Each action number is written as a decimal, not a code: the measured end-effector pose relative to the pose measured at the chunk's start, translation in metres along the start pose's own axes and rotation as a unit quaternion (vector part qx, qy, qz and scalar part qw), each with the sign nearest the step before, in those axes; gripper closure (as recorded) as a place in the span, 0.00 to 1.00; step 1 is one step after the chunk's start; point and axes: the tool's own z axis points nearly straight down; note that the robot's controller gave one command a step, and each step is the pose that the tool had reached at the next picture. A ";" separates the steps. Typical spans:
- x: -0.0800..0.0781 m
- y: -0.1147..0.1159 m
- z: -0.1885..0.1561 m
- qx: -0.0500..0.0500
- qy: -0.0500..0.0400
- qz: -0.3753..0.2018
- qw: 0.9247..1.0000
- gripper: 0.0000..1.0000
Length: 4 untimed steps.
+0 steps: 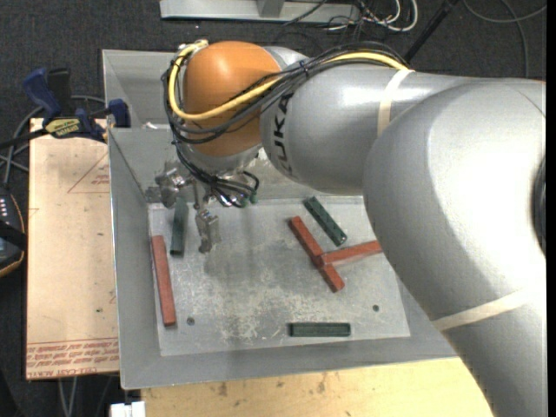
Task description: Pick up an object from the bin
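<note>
Six loose bars lay in the bin (130, 259). Gripper (192, 243) hung low near the bin's left wall, jaws apart, over a dark green bar (177, 233); contact with it unclear. Long red bar (162, 281) lay just beside, along the left wall. Two crossed red bars (306, 240) and another green bar (324, 220) sat toward the right edge, close together. One more green bar (320, 329) lay by the front edge.

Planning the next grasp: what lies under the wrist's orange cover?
Below the orange cover a dark green bar pokes out, beside a long red bar. The bin floor straight beneath the cover is hidden.
</note>
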 end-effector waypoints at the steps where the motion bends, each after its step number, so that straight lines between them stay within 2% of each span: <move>1: -0.004 0.022 0.043 0.003 0.002 -0.208 0.978 0.00; 2: -0.005 0.020 0.043 0.000 0.002 -0.206 0.978 0.00; 3: -0.005 0.022 0.042 -0.001 0.000 -0.206 0.978 1.00; 4: -0.009 0.022 -0.068 0.001 -0.005 -0.206 0.979 1.00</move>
